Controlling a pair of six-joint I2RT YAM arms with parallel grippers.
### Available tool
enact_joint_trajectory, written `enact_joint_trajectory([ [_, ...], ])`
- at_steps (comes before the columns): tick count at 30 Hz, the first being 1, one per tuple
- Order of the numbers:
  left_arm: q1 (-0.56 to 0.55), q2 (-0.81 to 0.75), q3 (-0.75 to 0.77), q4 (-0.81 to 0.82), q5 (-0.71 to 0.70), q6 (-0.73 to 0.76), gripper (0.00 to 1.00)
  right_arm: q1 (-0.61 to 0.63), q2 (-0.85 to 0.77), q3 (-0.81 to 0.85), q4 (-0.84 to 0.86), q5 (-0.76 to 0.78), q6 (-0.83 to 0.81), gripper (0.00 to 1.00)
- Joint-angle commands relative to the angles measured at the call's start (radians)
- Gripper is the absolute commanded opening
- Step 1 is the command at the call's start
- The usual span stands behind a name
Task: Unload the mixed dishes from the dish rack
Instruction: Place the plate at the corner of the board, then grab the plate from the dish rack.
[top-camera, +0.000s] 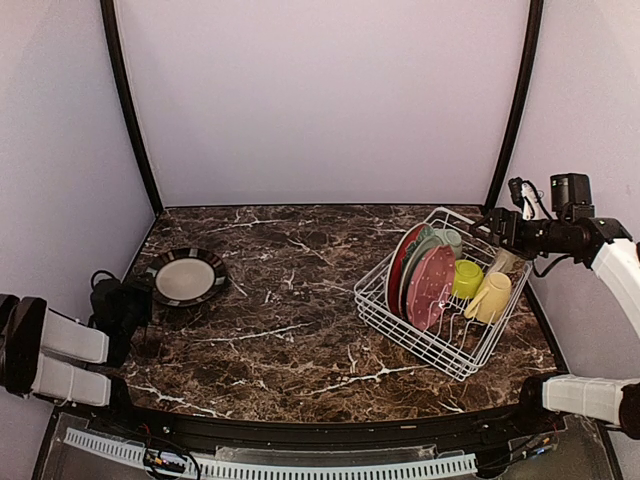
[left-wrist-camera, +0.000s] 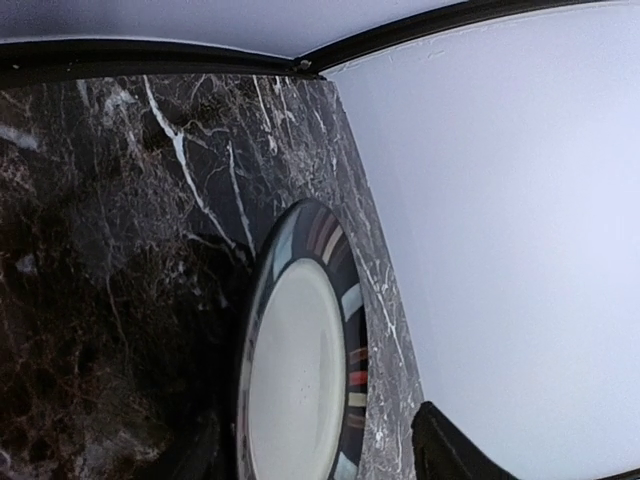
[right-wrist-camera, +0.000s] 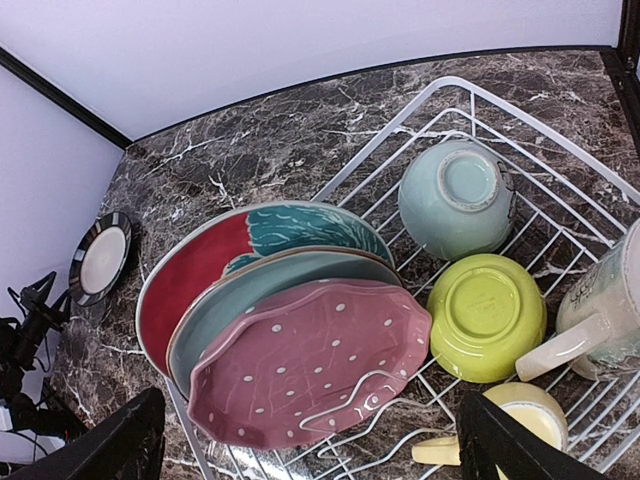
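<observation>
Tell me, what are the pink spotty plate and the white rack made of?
The pink spotty plate looks like glazed ceramic: it is shiny, with a thick wavy rim and white dots. The white rack seems to be thin metal wire with a smooth white coating, though the pictures can't show what lies under the coat.

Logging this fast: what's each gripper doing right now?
Left gripper: open, empty, at the dark-rimmed plate.
Right gripper: open, empty, above the dish rack.
</observation>
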Motion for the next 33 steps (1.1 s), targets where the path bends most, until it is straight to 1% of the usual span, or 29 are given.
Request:
enact_joint_trajectory([
  [1, 0.002, -0.198, 0.039, -0.349, -0.059, 0.067, 0.71, 0.006, -0.016, -0.007, 0.029, 0.005, 0.008, 0.99],
  [2, 0.002, -0.231, 0.084, -0.535, -0.072, 0.074, 0.73, 0.007, -0.015, -0.005, 0.03, 0.006, 0.008, 0.99],
  [3, 0.002, -0.294, 0.11, -0.626, -0.106, 0.081, 0.78, 0.006, -0.016, -0.004, 0.03, 0.007, 0.008, 0.99],
  [4, 0.002, -0.324, 0.155, -0.813, -0.13, 0.077, 0.82, 0.006, -0.015, -0.005, 0.032, 0.009, 0.006, 0.99],
  [5, 0.002, -0.374, 0.176, -0.904, -0.181, 0.047, 0.93, 0.007, -0.015, -0.005, 0.033, 0.009, 0.006, 0.99],
  [6, 0.002, -0.419, 0.211, -1.062, -0.206, 0.027, 0.98, 0.006, -0.015, -0.005, 0.034, 0.01, 0.006, 0.99],
  [8, 0.002, -0.471, 0.251, -1.207, -0.26, -0.001, 0.99, 0.006, -0.015, -0.006, 0.038, 0.011, 0.006, 0.99],
  [10, 0.002, -0.506, 0.286, -1.249, -0.271, 0.048, 0.99, 0.007, -0.015, -0.009, 0.038, 0.013, 0.006, 0.99],
  [13, 0.002, -0.517, 0.335, -1.249, -0.214, 0.161, 0.99, 0.006, -0.016, -0.015, 0.034, 0.019, 0.002, 0.99],
  [18, -0.002, -0.459, 0.464, -1.223, -0.045, 0.317, 0.99, 0.007, -0.019, -0.022, 0.03, 0.025, -0.003, 0.99],
  [21, -0.024, -0.408, 0.533, -1.162, 0.043, 0.378, 0.99, 0.007, -0.02, -0.023, 0.03, 0.026, -0.003, 0.99],
  [22, -0.065, -0.38, 0.547, -1.151, 0.083, 0.411, 0.99, 0.008, -0.021, -0.022, 0.03, 0.027, -0.003, 0.99],
  [23, -0.089, -0.366, 0.581, -1.129, 0.091, 0.433, 0.99, 0.007, -0.02, -0.02, 0.029, 0.028, -0.004, 0.99],
  [26, -0.237, -0.28, 0.65, -1.07, 0.136, 0.557, 0.99, 0.007, -0.02, -0.017, 0.02, 0.035, -0.008, 0.99],
  [27, -0.27, -0.259, 0.682, -1.032, 0.149, 0.583, 0.99, 0.008, -0.021, -0.017, 0.017, 0.037, -0.009, 0.99],
  [28, -0.336, -0.218, 0.702, -1.019, 0.173, 0.644, 0.99, 0.008, -0.022, -0.015, 0.014, 0.04, -0.011, 0.99],
  [29, -0.369, -0.193, 0.748, -1.01, 0.181, 0.674, 0.98, 0.006, -0.023, -0.014, 0.01, 0.042, -0.011, 0.99],
  [30, -0.436, -0.139, 0.775, -1.009, 0.192, 0.738, 0.98, 0.007, -0.025, -0.014, 0.007, 0.044, -0.012, 0.99],
  [31, -0.469, -0.111, 0.833, -1.022, 0.195, 0.77, 0.96, 0.007, -0.026, -0.013, 0.003, 0.044, -0.013, 0.99],
  [32, -0.536, -0.053, 0.864, -1.035, 0.191, 0.824, 0.96, 0.008, -0.027, -0.009, -0.001, 0.046, -0.015, 0.99],
  [33, -0.566, 0.004, 0.928, -1.067, 0.185, 0.85, 0.94, 0.008, -0.029, -0.009, -0.002, 0.047, -0.016, 0.99],
])
